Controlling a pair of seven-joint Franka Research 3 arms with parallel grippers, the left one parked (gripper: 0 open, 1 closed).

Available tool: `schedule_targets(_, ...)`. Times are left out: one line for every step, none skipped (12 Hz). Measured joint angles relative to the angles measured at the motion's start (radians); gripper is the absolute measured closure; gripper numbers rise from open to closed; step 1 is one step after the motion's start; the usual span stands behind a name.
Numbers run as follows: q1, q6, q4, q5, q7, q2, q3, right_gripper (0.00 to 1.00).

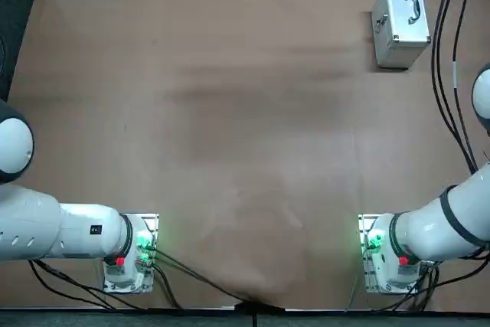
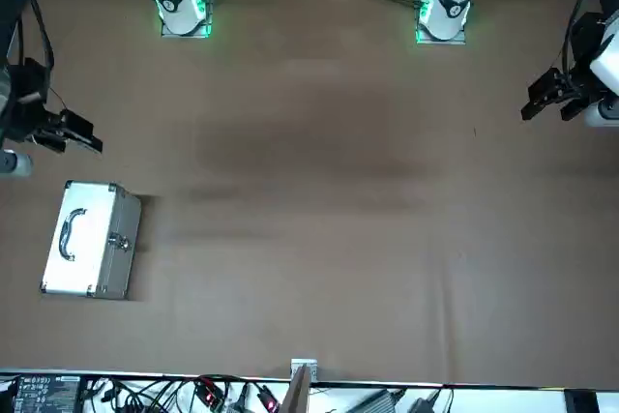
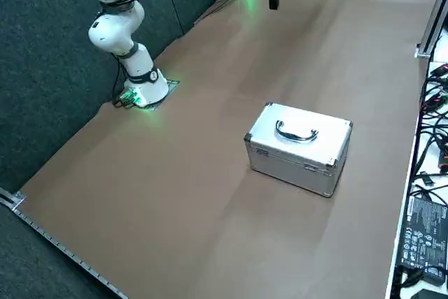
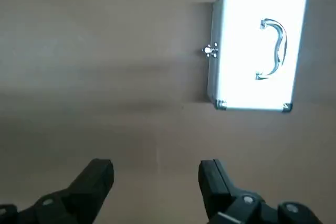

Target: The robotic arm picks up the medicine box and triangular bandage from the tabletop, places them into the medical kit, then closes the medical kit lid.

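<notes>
Before you, a silver aluminium medical kit (image 1: 402, 24) stands shut on the brown table (image 2: 319, 191), its flat lid (image 3: 301, 129) in place and facing up. From overhead, you see the case in the upper right of the tabletop, at the far side from the arms' bases and just beside a run of black cables (image 1: 452, 67). A curved metal handle (image 4: 278, 48) sits at the middle of the lid, dark fittings cap the corners, and a metal latch (image 4: 210, 50) juts from one side. The robot's right hand (image 4: 156, 174) is open, its two black fingers (image 4: 97, 182) spread well apart with nothing between them. It hangs above the table, apart from the case and touching no part of it; your front view catches it at the left, nearer the arms' bases than the kit. Also in your front view, more cables (image 2: 164, 394) lie tangled beyond the table's edge, on the side away from the bases.
</notes>
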Motion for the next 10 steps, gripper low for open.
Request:
schedule_targets(-0.002, -0.006, -0.015, 0.0, 0.0, -0.019, -0.005, 0.0)
schedule_targets(-0.003, -0.005, -0.039, -0.002, 0.0, -0.043, -0.01, 0.0)
schedule_targets(-0.006, -0.003, -0.067, -0.009, 0.001, -0.068, -0.016, 0.0)
schedule_targets(-0.009, -0.001, -0.094, -0.022, 0.001, -0.094, -0.019, 0.0)
schedule_targets(-0.012, 0.001, -0.118, -0.033, 0.001, -0.117, -0.019, 0.0)
schedule_targets(-0.015, 0.002, -0.143, -0.04, 0.001, -0.141, -0.019, 0.0)
schedule_targets(-0.018, 0.004, -0.169, -0.044, 0.001, -0.166, -0.018, 0.0)
schedule_targets(-0.029, 0.008, -0.198, -0.046, 0.001, -0.191, -0.01, 0.0)
schedule_targets(-0.05, 0.013, -0.228, -0.049, 0.001, -0.217, 0.012, 0.0)
schedule_targets(-0.075, 0.019, -0.258, -0.052, 0.001, -0.243, 0.039, 0.0)
